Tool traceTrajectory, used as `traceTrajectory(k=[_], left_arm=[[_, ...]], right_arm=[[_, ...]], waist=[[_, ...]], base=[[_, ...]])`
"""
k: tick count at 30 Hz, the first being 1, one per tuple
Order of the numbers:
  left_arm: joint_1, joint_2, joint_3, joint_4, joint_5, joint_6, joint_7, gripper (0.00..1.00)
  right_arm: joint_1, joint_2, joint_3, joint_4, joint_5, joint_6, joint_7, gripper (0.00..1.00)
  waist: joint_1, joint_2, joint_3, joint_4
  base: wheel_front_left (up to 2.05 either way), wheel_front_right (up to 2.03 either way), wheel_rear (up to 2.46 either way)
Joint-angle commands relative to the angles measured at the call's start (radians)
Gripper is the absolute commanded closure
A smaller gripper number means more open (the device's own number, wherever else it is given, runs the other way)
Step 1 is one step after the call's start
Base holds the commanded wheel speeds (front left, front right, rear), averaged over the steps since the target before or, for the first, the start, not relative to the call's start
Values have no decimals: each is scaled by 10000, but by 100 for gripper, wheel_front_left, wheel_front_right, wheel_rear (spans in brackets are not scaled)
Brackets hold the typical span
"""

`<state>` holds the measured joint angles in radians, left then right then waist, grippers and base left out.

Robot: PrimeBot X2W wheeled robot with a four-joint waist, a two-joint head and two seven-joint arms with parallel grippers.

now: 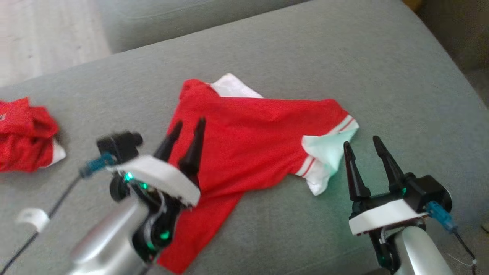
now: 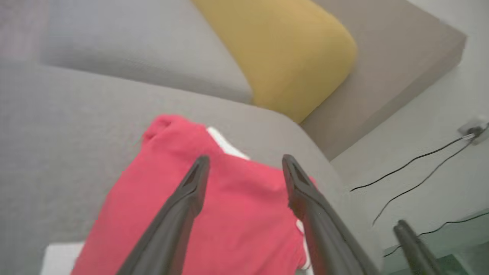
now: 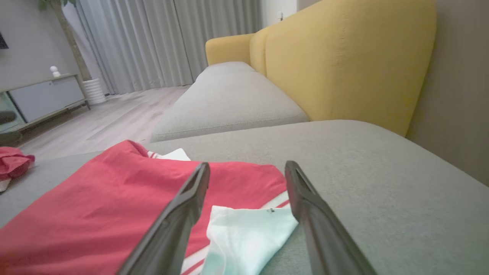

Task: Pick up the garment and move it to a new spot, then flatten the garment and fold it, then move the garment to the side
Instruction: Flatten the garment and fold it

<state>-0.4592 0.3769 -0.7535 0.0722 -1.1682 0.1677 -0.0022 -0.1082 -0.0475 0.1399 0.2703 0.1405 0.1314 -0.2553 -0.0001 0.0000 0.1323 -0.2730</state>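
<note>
Left tool spread over red garment | sleeve mark unreadable

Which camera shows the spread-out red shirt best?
The head view: the shirt lies spread on the sofa, nearly all visible. The left wrist view shows part, blurred; the right wrist view sees it at a low angle, white sleeve nearest.

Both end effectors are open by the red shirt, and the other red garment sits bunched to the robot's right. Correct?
No: the head view shows the other red garment bunched to the robot's left. Otherwise right: left end effector and right end effector are open by the red shirt.
</note>
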Motion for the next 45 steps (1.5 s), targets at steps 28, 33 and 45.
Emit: traceTrajectory(k=[28, 33, 45], left_arm=[[-3053, -999, -41, 5830, -367, -2028, 1211, 0], [-3359, -1016, -55, 6621, -208, -2188, 1005, 0], [-3669, -1487, -205, 6742, -359, -2883, 764, 100]], right_arm=[[-870, -27, 910, -242, -317, -7, -65, 0], [-917, -27, 983, -255, -265, -7, -65, 0], [-926, -27, 1005, -203, -226, -7, -65, 0]], waist=[[1, 0, 1292, -10], [1, 0, 1334, -185], [1, 0, 1119, -233]], base=[[0, 0, 0], [0, 0, 0], [0, 0, 0]])
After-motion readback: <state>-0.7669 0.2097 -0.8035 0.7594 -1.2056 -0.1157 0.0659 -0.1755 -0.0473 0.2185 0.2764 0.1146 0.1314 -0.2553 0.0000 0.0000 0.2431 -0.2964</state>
